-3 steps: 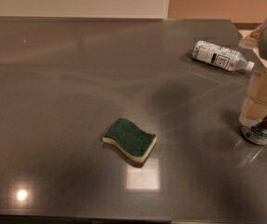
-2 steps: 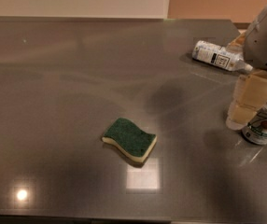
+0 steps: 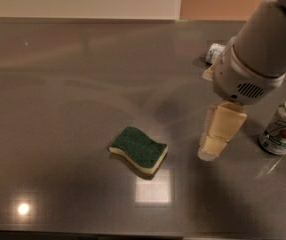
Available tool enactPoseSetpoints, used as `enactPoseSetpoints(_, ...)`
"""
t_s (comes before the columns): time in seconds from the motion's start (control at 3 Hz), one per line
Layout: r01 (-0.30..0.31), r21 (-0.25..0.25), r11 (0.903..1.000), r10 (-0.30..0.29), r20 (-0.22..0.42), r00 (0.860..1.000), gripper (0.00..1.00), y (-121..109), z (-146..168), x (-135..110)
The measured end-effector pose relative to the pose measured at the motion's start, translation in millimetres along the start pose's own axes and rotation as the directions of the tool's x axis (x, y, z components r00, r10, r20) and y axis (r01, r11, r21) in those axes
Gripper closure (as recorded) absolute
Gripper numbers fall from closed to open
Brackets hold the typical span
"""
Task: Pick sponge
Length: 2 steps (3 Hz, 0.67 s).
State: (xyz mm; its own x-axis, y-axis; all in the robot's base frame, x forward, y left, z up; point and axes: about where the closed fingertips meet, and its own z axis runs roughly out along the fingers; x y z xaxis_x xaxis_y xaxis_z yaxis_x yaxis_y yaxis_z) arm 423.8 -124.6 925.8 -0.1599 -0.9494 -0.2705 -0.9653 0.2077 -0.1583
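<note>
Since approx. 1 s ago the gripper [image 3: 218,134] has swung in from the desk's [image 3: 58,84] right edge, past the soda can [image 3: 282,129], & now hangs low between can & sponge [image 3: 139,150]; sponge itself hasn't shifted. Sponge lies flat, green side up, toward the front edge, about mid-width, touching nothing. It sits to the camera-left of the gripper, i.e. away from the right edge, near but clearly apart. Its long axis runs diagonally, far-left corner to near-right corner. The jaws stand fully open; they hold nothing, as far as I can see. Only one arm [image 3: 263,49], so no choice of side. My guess: next move needs a further slide toward the left edge, w/ jaws turned to close across the sponge's short side.
</note>
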Motion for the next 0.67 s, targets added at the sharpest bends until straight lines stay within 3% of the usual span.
enactPoseSetpoints(0.67,-0.025,-0.067,0.9975,0.028,0.054,0.998,0.0,31.6,62.7,-43.3)
